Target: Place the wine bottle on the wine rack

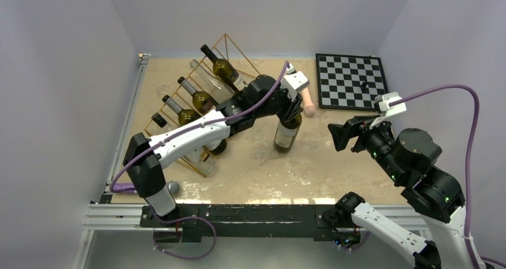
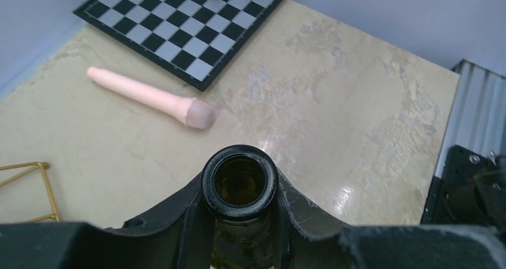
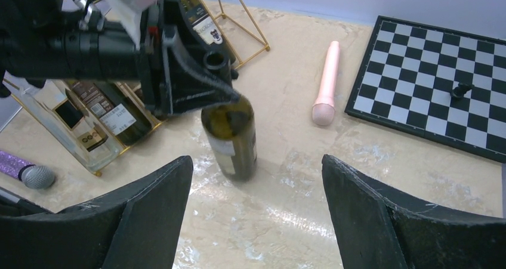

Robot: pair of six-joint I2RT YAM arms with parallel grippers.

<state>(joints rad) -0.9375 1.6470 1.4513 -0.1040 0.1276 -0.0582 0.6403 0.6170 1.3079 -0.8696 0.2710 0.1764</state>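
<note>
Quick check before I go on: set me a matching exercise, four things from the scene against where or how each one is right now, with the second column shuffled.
Things
1. wine bottle
2. pink microphone
3. chess piece
4. right gripper

Places or states
A. on the chessboard
B. open, holding nothing
C. neck clamped in the left gripper
D. lying on the table beside the chessboard

Pairs: 1-C, 2-D, 3-A, 4-B
</note>
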